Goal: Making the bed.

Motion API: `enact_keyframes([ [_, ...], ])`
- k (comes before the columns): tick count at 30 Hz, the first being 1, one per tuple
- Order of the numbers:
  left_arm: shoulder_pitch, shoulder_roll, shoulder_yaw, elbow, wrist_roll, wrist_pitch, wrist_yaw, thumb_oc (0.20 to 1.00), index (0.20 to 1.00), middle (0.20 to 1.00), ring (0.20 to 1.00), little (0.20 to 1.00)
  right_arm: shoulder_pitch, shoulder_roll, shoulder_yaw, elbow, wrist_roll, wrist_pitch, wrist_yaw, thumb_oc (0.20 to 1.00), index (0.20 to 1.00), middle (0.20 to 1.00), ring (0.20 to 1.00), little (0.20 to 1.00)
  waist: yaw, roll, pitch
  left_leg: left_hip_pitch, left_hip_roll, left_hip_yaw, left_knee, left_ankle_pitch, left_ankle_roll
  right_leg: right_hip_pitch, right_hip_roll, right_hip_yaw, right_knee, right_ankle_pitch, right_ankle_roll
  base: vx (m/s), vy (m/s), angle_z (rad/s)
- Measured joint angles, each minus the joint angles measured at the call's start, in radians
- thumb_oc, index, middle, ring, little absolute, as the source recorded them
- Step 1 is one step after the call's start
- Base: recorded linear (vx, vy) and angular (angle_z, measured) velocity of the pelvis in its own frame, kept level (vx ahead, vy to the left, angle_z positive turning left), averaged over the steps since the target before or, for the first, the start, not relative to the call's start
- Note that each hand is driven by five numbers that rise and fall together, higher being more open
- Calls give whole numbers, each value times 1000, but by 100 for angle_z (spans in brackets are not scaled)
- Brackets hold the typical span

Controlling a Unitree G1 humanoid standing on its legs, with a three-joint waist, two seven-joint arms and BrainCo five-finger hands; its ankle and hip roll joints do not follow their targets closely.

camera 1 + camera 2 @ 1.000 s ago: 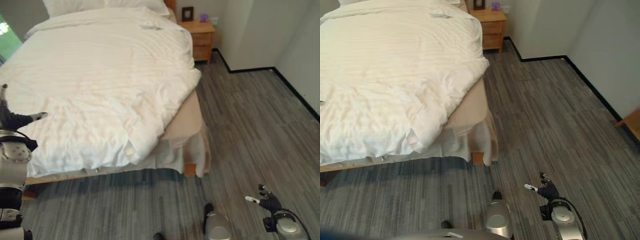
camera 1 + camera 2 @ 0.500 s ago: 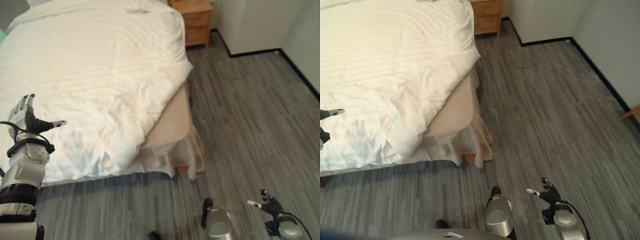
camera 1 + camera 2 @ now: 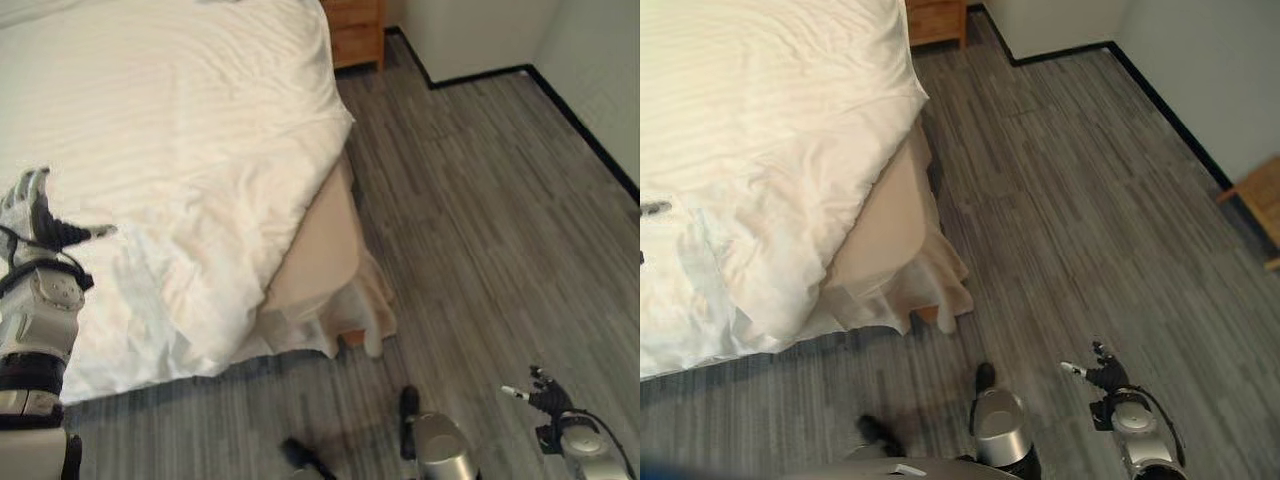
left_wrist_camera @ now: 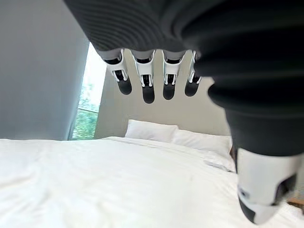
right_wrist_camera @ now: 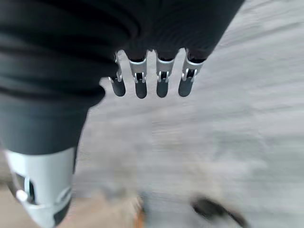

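The duvet [image 3: 180, 130] is seen spread over most of the bed [image 3: 320, 250], smooth toward the head, where two pillows [image 4: 175, 135] are set side by side against the wall. The job is judged to be well advanced but not finished: at the near right corner the duvet is bunched and turned up, so that the tan side of the mattress [image 3: 318, 255] and the pale bed skirt [image 3: 365, 300] below it are left uncovered, and the lower edge near the foot is rumpled. The left hand [image 3: 35, 215] is held above the duvet near the foot of the bed, fingers straight and spread, thumb out to the side, and nothing is gripped by it. The right hand [image 3: 545, 395] is held low over the grey plank floor [image 3: 480, 200], well apart from the bed, fingers likewise straight and empty. What is left, it is judged, is for the bunched corner to be pulled down and the foot edge to be smoothed. A wooden nightstand [image 3: 355, 30] is seen beside the head of the bed.
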Motion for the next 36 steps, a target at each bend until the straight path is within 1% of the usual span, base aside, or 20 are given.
enact_keyframes([
  [1,-18,20,-14,5,1,1,-1,1000,1000,1000,1000,1000,-2,11,3,1,1,0,1,1000,1000,1000,1000,1000,-1,0,4,-37,-15,5,0,-10,16,-37,-10,5,-12,19,5,-62,-10,-5],
  [3,-23,22,-24,6,1,8,-1,1000,1000,1000,1000,1000,-5,15,4,0,5,-4,1,1000,1000,1000,1000,1000,-1,4,6,-62,-20,7,0,-13,20,-59,-14,8,-20,31,6,-24,-6,-4],
  [8,-22,62,-23,5,2,12,-2,1000,1000,1000,1000,1000,-51,13,3,-10,18,-9,-2,1000,1000,1000,1000,1000,3,19,18,-139,-11,10,-3,-24,14,-128,3,21,-64,60,11,4,-26,-9],
  [11,-21,72,-11,4,1,12,-5,1000,1000,1000,1000,1000,-74,15,4,-26,20,-22,-2,1000,1000,1000,1000,1000,3,22,20,-178,-12,23,-1,-19,20,-157,10,29,-103,95,-1,-11,-51,-10],
  [14,16,68,28,6,-1,-3,-7,1000,1000,1000,1000,1000,-88,14,7,-40,37,-27,-3,1000,1000,1000,1000,1000,11,23,22,-213,-10,30,-2,-16,23,-195,13,31,-107,104,-5,-14,-52,-9],
  [16,161,-6,138,14,-8,-44,22,1000,1000,1000,1000,1000,-100,17,6,-66,37,-33,-13,1000,1000,1000,1000,1000,2,24,25,-224,-9,33,-1,-16,23,-209,16,38,-122,117,-10,-22,-39,-15],
  [17,225,-47,165,17,-12,-48,24,1000,1000,1000,1000,1000,-101,16,7,-78,37,-42,-14,1000,1000,1000,1000,1000,1,25,29,-224,-8,32,0,-14,26,-211,16,39,-123,125,-14,-9,-41,-11],
  [18,279,-78,166,34,-16,-48,23,1000,1000,1000,1000,1000,-100,15,10,-85,37,-46,-19,1000,1000,1000,1000,1000,4,23,30,-225,-7,33,0,-13,27,-212,17,39,-123,125,-14,-49,-58,-3],
  [19,309,-105,166,47,-43,-52,24,1000,1000,1000,1000,1000,-99,13,14,-85,37,-47,-24,1000,1000,1000,1000,1000,16,18,33,-227,-4,31,0,-13,27,-213,20,36,-122,125,-14,-52,-82,2],
  [22,325,-111,186,55,-58,-81,65,1000,1000,1000,1000,1000,-110,16,17,-114,39,-83,-41,1000,1000,1000,1000,1000,48,11,37,-295,0,14,0,-12,28,-271,24,31,-122,124,-13,-29,-72,11],
  [24,321,-113,185,69,-83,-85,72,1000,1000,1000,1000,1000,-132,23,24,-112,40,-89,-45,1000,1000,1000,1000,1000,51,8,47,-319,2,4,0,-10,30,-290,24,24,-122,126,-14,22,14,11],
  [25,248,-61,124,147,-91,-100,67,1000,1000,1000,1000,1000,-149,14,56,-105,58,-93,-43,1000,1000,1000,1000,1000,44,-1,53,-322,3,5,1,-9,31,-296,24,22,-123,126,-15,40,51,11],
  [26,123,55,12,271,-90,-99,21,1000,1000,1000,1000,1000,-164,-14,111,-113,60,-92,-36,1000,1000,1000,1000,1000,39,-3,52,-337,7,5,1,-10,30,-310,26,22,-114,126,-15,31,37,4],
  [27,9,199,-45,321,-91,-72,-8,1000,1000,1000,1000,1000,-183,-15,120,-137,61,-94,-26,1000,1000,1000,1000,1000,30,-32,54,-355,8,6,0,-7,30,-329,28,26,-113,125,-15,42,-6,-1],
  [28,-74,295,-30,318,-92,-60,-19,1000,1000,1000,1000,1000,-191,-18,120,-153,73,-99,-25,1000,1000,1000,1000,1000,8,-40,54,-372,4,7,0,-4,30,-340,26,36,-125,128,-13,43,-21,-6],
  [29,-194,383,-104,335,-91,-56,-21,1000,1000,1000,1000,1000,-196,-16,108,-168,81,-107,-23,1000,1000,1000,1000,1000,-4,-38,56,-376,-1,8,0,-2,33,-338,26,37,-146,154,-9,32,-28,-11],
  [30,-250,403,-130,340,-92,-56,-25,1000,1000,1000,1000,1000,-196,-5,95,-160,81,-107,-24,1000,1000,1000,1000,1000,-7,-36,54,-371,-1,10,0,-2,33,-335,27,44,-155,165,-9,67,-50,-18],
  [31,-274,405,-134,340,-92,-59,-26,1000,1000,1000,1000,1000,-196,5,92,-140,81,-104,-25,1000,1000,1000,1000,1000,-12,-20,55,-359,-1,11,0,-2,33,-323,30,51,-164,165,-9,83,-34,-20],
  [33,-280,403,-161,346,-92,-60,-30,1000,1000,1000,1000,1000,-196,7,116,-129,80,-101,-24,1000,1000,1000,1000,1000,-13,-3,53,-347,6,12,0,-2,33,-315,38,55,-174,168,-13,78,-21,-22],
  [36,-308,358,-178,312,-92,-70,-43,1000,1000,1000,1000,1000,-197,7,128,-134,80,-102,-21,1000,1000,1000,1000,1000,-5,1,53,-317,17,8,0,-2,33,-296,47,65,-174,171,-18,69,-6,-17],
])
